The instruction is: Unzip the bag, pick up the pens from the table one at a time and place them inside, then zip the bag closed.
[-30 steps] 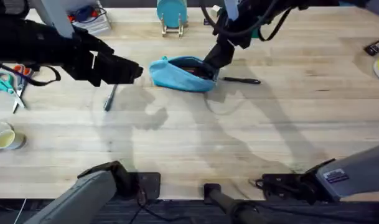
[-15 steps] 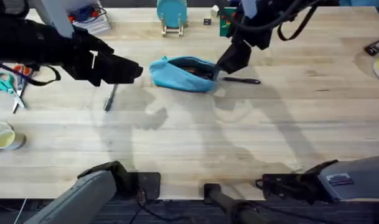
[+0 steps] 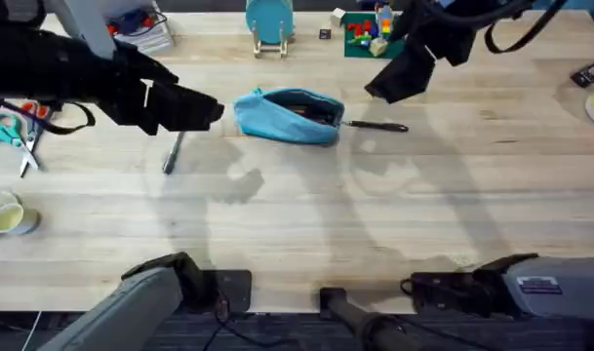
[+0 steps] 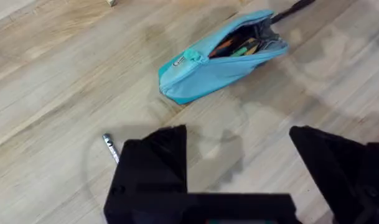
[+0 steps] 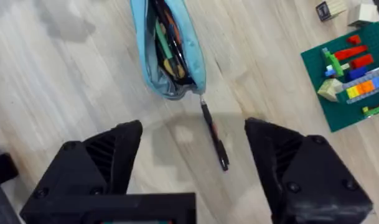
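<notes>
Overhead first: you see the bag (image 3: 289,115) lying unzipped near the middle of the tabletop (image 3: 306,224), its mouth gaping. A dark pen (image 3: 376,126) lies touching the bag's right end, and a silver pen (image 3: 172,153) lies well apart on its left. Your right gripper (image 3: 382,88) hangs above the tabletop just past the dark pen; your left gripper (image 3: 207,111) hovers between the bag and the silver pen. Scissors (image 3: 12,133) sit at the far left edge, a teal disc on a stand (image 3: 269,24) behind the bag, and a green brick plate (image 3: 367,31) near the back.

Left wrist next: your fingers (image 4: 155,162) are spread wide with nothing between them. The bag (image 4: 221,59) sags softly, coloured items already inside; only the silver pen's tip (image 4: 109,146) peeks beside one finger.

Right wrist last: your fingers (image 5: 105,165) are also parted and empty, the dark pen (image 5: 214,138) between them on the wood, one end at the bag (image 5: 167,50). Judge both pens light, stiff and slick on the smooth planks; pinch each mid-barrel, across its length. The bag is limp, so hold its fabric beside the zipper when closing.
</notes>
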